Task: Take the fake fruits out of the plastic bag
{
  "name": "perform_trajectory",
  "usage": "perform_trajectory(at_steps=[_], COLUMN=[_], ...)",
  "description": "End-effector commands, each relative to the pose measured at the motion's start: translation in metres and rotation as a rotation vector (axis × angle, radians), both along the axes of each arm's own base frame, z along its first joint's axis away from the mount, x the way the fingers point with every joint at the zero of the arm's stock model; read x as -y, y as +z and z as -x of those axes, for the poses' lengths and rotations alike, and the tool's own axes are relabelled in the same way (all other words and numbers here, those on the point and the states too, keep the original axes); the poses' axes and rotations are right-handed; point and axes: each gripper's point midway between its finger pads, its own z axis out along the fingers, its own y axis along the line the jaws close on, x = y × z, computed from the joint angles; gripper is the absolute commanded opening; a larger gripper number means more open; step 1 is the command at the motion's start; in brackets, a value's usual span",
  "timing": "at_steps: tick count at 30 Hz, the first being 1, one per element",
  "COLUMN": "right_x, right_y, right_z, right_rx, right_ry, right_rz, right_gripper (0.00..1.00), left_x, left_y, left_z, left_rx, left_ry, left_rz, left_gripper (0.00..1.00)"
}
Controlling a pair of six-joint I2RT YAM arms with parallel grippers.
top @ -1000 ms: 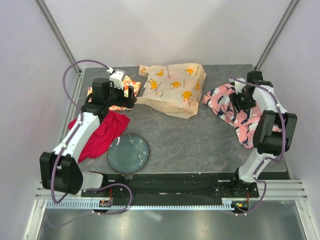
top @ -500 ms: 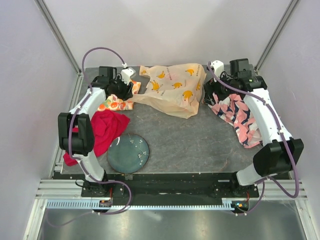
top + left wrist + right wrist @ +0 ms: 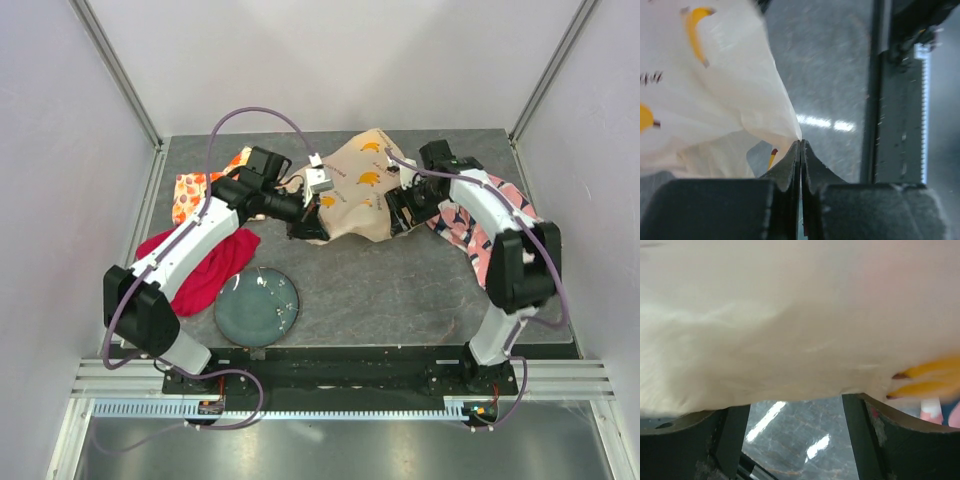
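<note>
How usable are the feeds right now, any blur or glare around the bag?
Right wrist: the plastic bag fills the frame, close and blurred; bright glare on the table below. Left wrist: left gripper tips sharp, bag soft, glare streak on the table. Top external: evenly lit, sharp.

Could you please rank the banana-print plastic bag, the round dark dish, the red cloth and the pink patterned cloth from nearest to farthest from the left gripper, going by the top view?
1. Plastic bag: pinched in the left gripper, just to its right.
2. Round dark dish and red cloth: toward the near-left, too close to call.
3. Pink patterned cloth: far right side.
</note>
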Motion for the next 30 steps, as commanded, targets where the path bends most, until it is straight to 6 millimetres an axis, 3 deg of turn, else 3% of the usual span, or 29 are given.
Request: perform_trajectory(at_steps=[1,2,3,4,5,6,7,8,9,10,12,14,15,16,17,18,19,20,22,23,24,27,30], right_x=[0.008,0.007,0.008,0.009,0.006,0.008,0.009,0.012,0.012,0.014,0.014,0.014,0.009,0.011,0.009,0.004,0.004,0.001,-0.012,-0.018,-0.028,-0.06,-0.074], right_y=[-0.032,-0.02,-0.039,-0.043,-0.025,-0.046,-0.047,-0.027,-0.043,-0.022,-0.015,-0.007,0.022,0.014,0.055,0.067,0.06,0.097,0.103,0.129,0.134,0.129,0.095], right_z=[-0.059,-0.085,-0.099,-0.113,-0.141,-0.154,-0.171,-0.198,-0.211,-0.231,-0.238,-0.226,-0.215,-0.195,-0.181,-0.166,-0.146,-0.128,-0.091,-0.073,-0.056,-0.007,0.014], right_rx=[0.028,0.087,0.071,0.089,0.167,0.153,0.195,0.284,0.285,0.36,0.389,0.378,0.411,0.36,0.412,0.408,0.36,0.395,0.327,0.352,0.315,0.202,0.103], right_ry=[-0.109,-0.121,-0.12,-0.12,-0.122,-0.126,-0.112,-0.125,-0.111,-0.102,-0.075,-0.024,-0.005,-0.001,-0.013,-0.008,-0.015,-0.06,-0.047,-0.042,-0.038,0.032,0.041], right_rz=[0.086,0.091,0.117,0.133,0.133,0.159,0.182,0.196,0.208,0.201,0.186,0.169,0.138,0.133,0.099,0.057,0.036,-0.019,-0.128,-0.184,-0.244,-0.35,-0.318], right_gripper=[0.8,0.8,0.8,0.8,0.8,0.8,0.79,0.79,0.79,0.8,0.8,0.82,0.82,0.83,0.84,0.84,0.86,0.86,0.88,0.93,0.94,0.97,0.97], left_x=[0.032,0.032,0.03,0.027,0.02,0.009,0.001,-0.011,-0.028,-0.038,-0.063,-0.08,-0.084,-0.085,-0.086,-0.084,-0.083,-0.085,-0.085,-0.089,-0.09,-0.095,-0.094], left_y=[0.061,0.073,0.077,0.081,0.086,0.086,0.086,0.081,0.076,0.066,0.048,0.021,0.017,0.009,-0.003,-0.005,-0.011,-0.015,-0.026,-0.029,-0.043,-0.055,-0.074], left_z=[0.02,0.007,-0.003,-0.011,-0.025,-0.039,-0.049,-0.062,-0.075,-0.083,-0.102,-0.118,-0.125,-0.128,-0.134,-0.139,-0.142,-0.148,-0.164,-0.171,-0.177,-0.192,-0.197], left_rx=[-0.065,-0.04,-0.019,0.008,0.063,0.089,0.108,0.12,0.121,0.117,0.158,0.201,0.218,0.225,0.233,0.246,0.25,0.273,0.309,0.34,0.336,0.386,0.37], left_ry=[-0.044,0.015,0.053,0.084,0.14,0.198,0.243,0.306,0.37,0.408,0.494,0.539,0.561,0.566,0.552,0.55,0.546,0.55,0.559,0.554,0.54,0.501,0.447], left_rz=[0.141,0.13,0.12,0.111,0.092,0.075,0.061,0.026,0.006,-0.024,-0.113,-0.225,-0.243,-0.259,-0.289,-0.294,-0.308,-0.331,-0.36,-0.393,-0.426,-0.501,-0.54], left_gripper=[0.3,0.66,0.79,0.86,0.92,0.94,0.95,0.95,0.96,0.98,0.99,0.99,0.99,0.99,0.99,0.99,0.99,0.99,0.99,0.99,0.99,0.98,0.95])
